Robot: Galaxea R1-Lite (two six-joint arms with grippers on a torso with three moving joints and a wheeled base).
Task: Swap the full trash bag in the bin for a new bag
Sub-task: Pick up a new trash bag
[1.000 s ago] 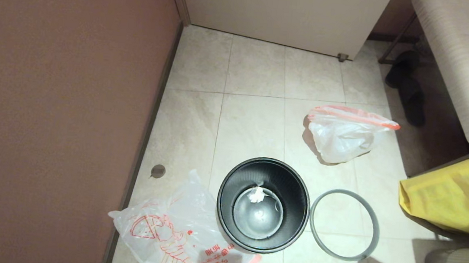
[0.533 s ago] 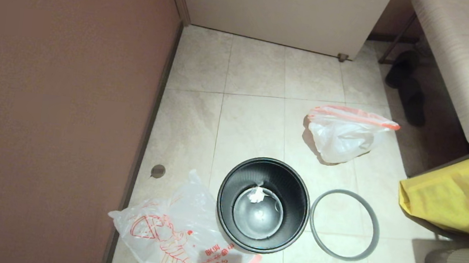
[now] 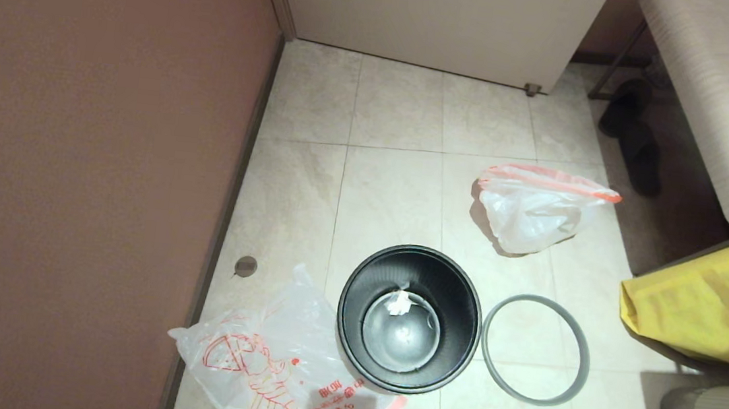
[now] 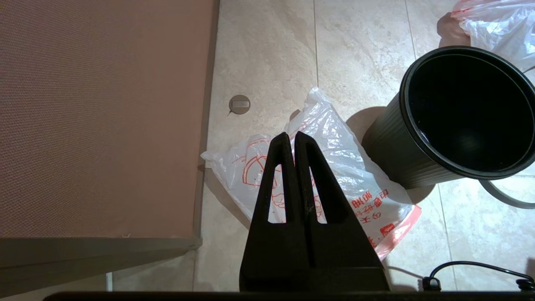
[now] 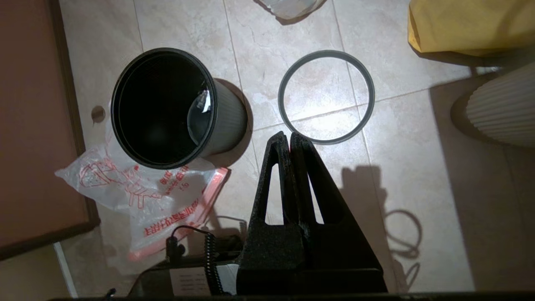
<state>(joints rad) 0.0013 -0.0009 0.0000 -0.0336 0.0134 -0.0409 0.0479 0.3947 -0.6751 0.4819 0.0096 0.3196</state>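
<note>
1. Beige floor tiles run up to a brown wall.
2. Round black bin stands unlined, a scrap of white paper on its shiny bottom.
3. Printed new bag lies flat beside it, below the left gripper, fingers pressed together; red characters, unreadable.
4. Bunched white full trash bag sits well apart.
5. Thin grey rim ring lies just beyond the right gripper, also closed, empty.

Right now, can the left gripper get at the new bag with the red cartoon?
Probably yes. The left gripper, fingers shut, hangs over the new bag, which lies flat on the floor beside the bin, with nothing on top.
</note>
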